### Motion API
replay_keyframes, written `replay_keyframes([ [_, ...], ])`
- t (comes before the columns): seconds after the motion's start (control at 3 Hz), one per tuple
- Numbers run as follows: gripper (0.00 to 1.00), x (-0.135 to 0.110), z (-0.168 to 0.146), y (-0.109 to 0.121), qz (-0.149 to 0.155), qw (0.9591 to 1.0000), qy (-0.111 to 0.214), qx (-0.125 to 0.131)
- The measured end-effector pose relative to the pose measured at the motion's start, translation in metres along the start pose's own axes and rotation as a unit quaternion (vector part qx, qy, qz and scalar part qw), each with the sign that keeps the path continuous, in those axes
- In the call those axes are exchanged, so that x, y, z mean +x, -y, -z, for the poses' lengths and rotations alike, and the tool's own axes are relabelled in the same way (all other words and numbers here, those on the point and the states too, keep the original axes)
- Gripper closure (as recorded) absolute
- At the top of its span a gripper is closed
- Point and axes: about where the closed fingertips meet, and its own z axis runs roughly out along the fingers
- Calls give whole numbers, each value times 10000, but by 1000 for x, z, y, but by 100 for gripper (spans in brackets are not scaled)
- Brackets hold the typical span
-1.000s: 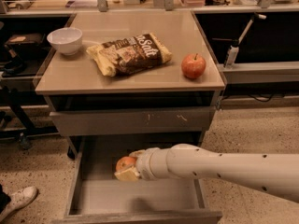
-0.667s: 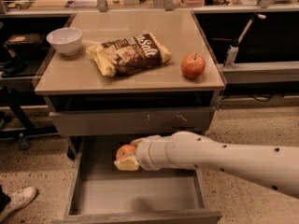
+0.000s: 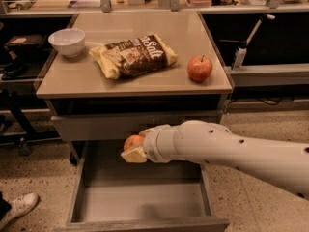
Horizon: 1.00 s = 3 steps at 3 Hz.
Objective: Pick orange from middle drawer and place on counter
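The orange (image 3: 132,142) is small and round and sits between the pale fingers of my gripper (image 3: 133,148), held above the back of the open middle drawer (image 3: 140,197), in front of the closed drawer front above it. My white arm reaches in from the right. The gripper is shut on the orange. The beige counter (image 3: 135,81) lies above, behind the gripper.
On the counter are a white bowl (image 3: 67,41) at the left, a chip bag (image 3: 133,55) in the middle and a red-and-yellow apple (image 3: 200,67) at the right. A white shoe (image 3: 18,208) is on the floor at the lower left.
My gripper has lifted the orange up out of the drawer, from just above its floor to the level of the drawer front above.
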Motion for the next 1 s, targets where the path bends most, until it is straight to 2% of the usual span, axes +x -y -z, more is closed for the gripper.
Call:
replay_keyframes([
  [0.33,100,-23,37,17,92,9992,98,385],
  [0.67,100,-60,87,48,195,9955,218,896],
  [1.0,100,-91,125,77,275,9912,267,1263],
])
